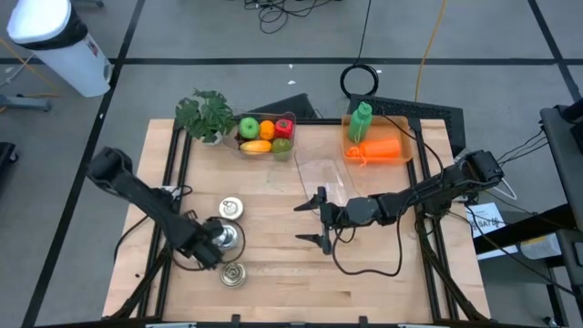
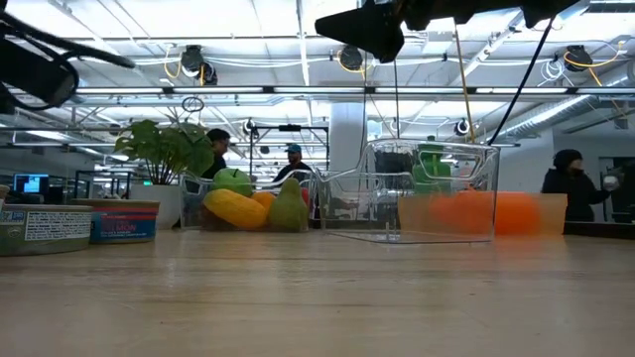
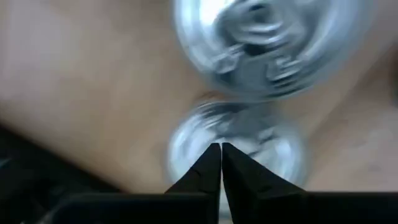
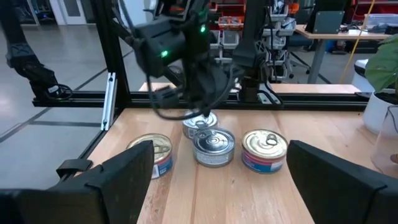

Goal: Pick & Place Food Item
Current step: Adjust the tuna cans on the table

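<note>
Fingers (image 3: pixel 214 171) of left end effector (image 1: pixel 217 239): pressed together | silver can (image 3: pixel 236 152): directly beneath | right end effector (image 1: pixel 321 219): spread apart, well away

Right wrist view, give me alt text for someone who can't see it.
The left gripper hangs shut over stacked silver cans on a wooden table. A can sits on one side, another can on the other; the right gripper's open fingers frame the foreground.

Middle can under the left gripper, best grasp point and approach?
Grip the middle can across its round side wall, coming straight down from above. It stands upright and low, lid up, with neighbouring cans on either side, so set the jaws across the free sides.
</note>
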Tool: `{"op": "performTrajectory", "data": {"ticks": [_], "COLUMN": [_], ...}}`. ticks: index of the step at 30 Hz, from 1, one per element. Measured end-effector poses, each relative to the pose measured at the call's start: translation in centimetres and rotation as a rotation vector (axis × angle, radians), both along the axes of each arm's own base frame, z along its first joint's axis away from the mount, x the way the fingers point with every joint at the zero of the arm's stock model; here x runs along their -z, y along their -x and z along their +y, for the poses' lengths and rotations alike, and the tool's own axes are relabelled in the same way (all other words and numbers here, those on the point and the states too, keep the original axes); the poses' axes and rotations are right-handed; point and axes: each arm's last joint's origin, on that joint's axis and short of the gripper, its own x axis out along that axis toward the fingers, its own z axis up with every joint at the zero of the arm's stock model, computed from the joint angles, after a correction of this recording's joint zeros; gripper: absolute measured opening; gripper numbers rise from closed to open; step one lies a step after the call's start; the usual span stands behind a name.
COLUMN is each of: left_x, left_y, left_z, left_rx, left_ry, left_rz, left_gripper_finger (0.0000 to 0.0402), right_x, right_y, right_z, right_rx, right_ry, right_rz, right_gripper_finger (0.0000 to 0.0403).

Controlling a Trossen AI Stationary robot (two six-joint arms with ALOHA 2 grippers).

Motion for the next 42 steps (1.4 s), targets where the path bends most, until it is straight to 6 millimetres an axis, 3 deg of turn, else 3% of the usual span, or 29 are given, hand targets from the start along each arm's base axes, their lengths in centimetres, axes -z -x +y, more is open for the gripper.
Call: {"op": "performTrajectory", "data": {"ticks": [4, 10, 13, 18, 24, 27, 33, 37, 42], "left_x": [0.9, 2.1, 2.3, 2.4, 2.0, 0.9, -3.8, -4.8, -4.2], "left_y": [-1.5, -3.5, -4.2, -6.6, -10.0, -10.7, -8.3, -5.7, -3.2], "left_z": [-1.2, -1.7, -1.4, -0.6, 1.2, 2.5, 4.5, 6.2, 8.2], "left_rx": [0.043, 0.089, 0.136, 0.225, 0.322, 0.359, 0.295, 0.108, -0.145], "left_ry": [0.089, 0.130, 0.112, 0.040, 0.054, 0.022, -0.082, -0.103, -0.240], "left_rz": [-0.094, -0.164, -0.208, -0.423, -0.624, -0.653, -0.727, -0.621, -0.425], "left_gripper_finger": [0.0032, 0.0007, 0.0011, 0.0030, 0.0007, 0.0010, 0.0024, 0.0037, 0.0094], "right_x": [-0.1, -0.1, -0.1, -0.1, -0.1, -0.1, 0.0, 0.1, 0.0], "right_y": [0.0, 0.0, 0.0, 0.0, 0.0, 0.0, 0.0, 0.0, 0.0], "right_z": [0.0, 0.0, 0.0, 0.0, 0.0, 0.0, 0.0, 0.0, 0.0], "right_rx": [0.000, 0.000, 0.000, 0.000, 0.000, 0.000, 0.000, 0.000, 0.001], "right_ry": [-0.002, -0.002, -0.002, -0.003, -0.004, -0.003, 0.001, 0.002, -0.009], "right_rz": [-0.006, -0.007, -0.007, -0.011, -0.014, -0.010, 0.003, 0.007, 0.005], "right_gripper_finger": [0.0345, 0.0345, 0.0345, 0.0345, 0.0345, 0.0345, 0.0345, 0.0345, 0.0345]}}
